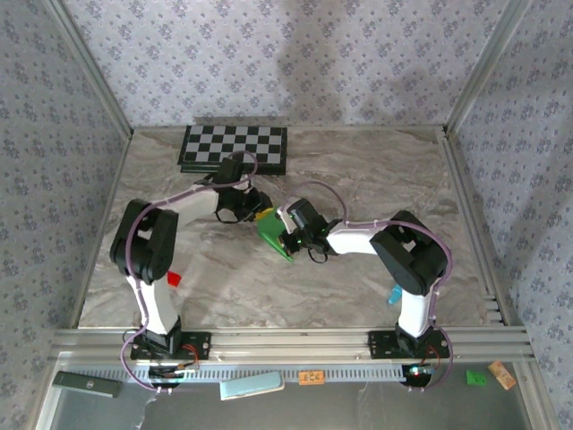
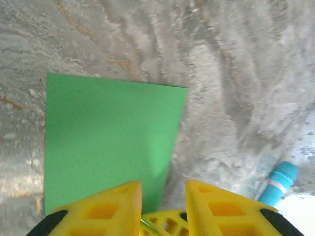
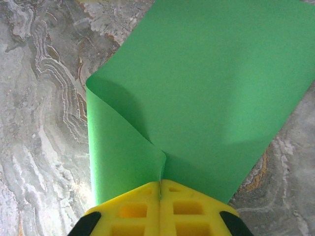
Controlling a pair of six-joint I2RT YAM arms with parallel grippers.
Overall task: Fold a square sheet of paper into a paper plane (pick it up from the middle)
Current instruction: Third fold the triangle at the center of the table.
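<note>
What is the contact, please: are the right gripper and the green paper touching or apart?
Touching. The right wrist view shows the right gripper shut on a fold of the green paper.

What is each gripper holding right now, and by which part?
The right gripper pinches the green paper sheet where its edge curls over, jaws shut. The left gripper stands open over the sheet, gripping nothing.

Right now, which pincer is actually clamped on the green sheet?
The right pincer: fingers shut, pinching a curled fold of the square sheet of paper. The left pincer shows a gap between its fingers.
</note>
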